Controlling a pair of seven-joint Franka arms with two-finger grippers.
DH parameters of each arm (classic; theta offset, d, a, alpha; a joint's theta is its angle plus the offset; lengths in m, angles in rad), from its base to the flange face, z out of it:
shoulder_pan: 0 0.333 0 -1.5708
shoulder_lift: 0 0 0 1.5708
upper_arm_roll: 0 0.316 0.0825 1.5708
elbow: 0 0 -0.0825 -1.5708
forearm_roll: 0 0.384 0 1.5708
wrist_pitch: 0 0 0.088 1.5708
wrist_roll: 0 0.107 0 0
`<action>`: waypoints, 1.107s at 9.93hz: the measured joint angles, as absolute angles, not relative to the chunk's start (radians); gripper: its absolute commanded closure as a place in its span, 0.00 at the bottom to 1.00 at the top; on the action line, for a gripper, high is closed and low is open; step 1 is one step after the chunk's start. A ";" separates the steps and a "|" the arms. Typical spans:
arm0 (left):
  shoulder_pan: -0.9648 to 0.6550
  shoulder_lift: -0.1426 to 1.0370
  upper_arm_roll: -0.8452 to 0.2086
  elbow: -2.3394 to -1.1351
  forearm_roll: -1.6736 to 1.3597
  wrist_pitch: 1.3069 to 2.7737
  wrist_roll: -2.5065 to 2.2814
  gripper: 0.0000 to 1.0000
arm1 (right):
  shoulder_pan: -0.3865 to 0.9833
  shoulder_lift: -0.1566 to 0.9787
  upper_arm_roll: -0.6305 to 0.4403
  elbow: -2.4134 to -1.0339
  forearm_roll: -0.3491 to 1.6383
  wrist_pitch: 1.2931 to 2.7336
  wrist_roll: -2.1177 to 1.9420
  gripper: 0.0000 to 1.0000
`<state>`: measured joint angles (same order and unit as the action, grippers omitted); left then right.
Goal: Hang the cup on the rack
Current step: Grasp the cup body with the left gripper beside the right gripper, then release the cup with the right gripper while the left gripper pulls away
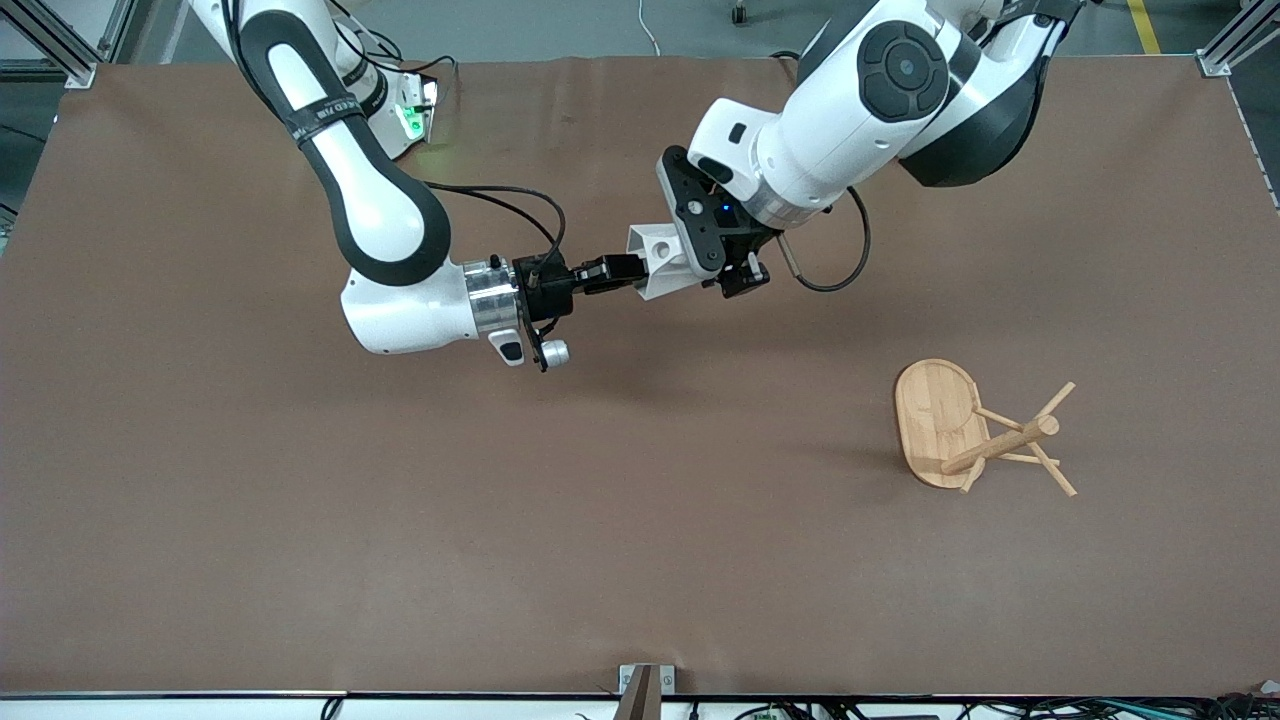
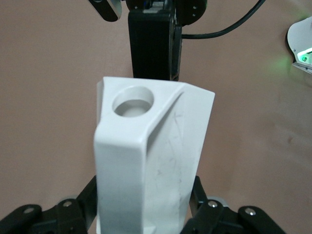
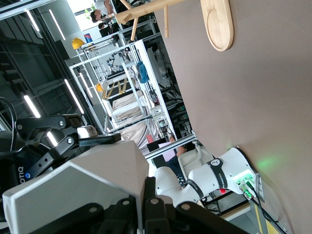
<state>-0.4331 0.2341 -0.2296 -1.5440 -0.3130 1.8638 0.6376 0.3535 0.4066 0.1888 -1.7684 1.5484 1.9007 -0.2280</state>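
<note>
Left end effector (image 1: 700,262) grips the cup (image 1: 660,262) in midair; right end effector (image 1: 625,270) clamps its rim.

Pretty clearly a robotics lab or industrial test hall, not anyone's home. The brown surface (image 1: 300,520) is bolted into aluminium framing (image 1: 60,50), with loose cables (image 1: 1000,708) trailing along its edge. Past the right end effector (image 3: 146,209), the right wrist view shows open metal racking (image 3: 122,83), long ceiling strip lights (image 3: 31,105) and yellow hard hats (image 3: 78,43).
</note>
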 measured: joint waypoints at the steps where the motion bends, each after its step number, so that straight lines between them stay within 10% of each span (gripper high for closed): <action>1: -0.433 0.234 -0.230 -1.544 -0.314 1.862 0.635 1.00 | 0.353 0.406 0.189 -1.769 1.548 1.900 -0.228 0.84; 2: -0.433 0.233 -0.230 -1.544 -0.314 1.861 0.633 1.00 | 0.353 0.405 0.189 -1.769 1.550 1.898 -0.228 0.01; 6: -0.433 0.247 -0.229 -1.554 -0.314 1.862 0.621 1.00 | 0.319 0.380 0.183 -1.767 1.451 1.893 -0.192 0.00; 11: -0.430 0.257 -0.226 -1.555 -0.313 1.864 0.537 1.00 | 0.155 0.291 0.125 -1.759 0.716 1.880 0.078 0.00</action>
<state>-0.4298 0.2565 -0.2258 -1.5553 -0.3133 1.8641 0.5372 0.1554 0.2908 0.1246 -1.7595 0.7164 1.8801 0.0781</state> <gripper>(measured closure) 0.251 0.000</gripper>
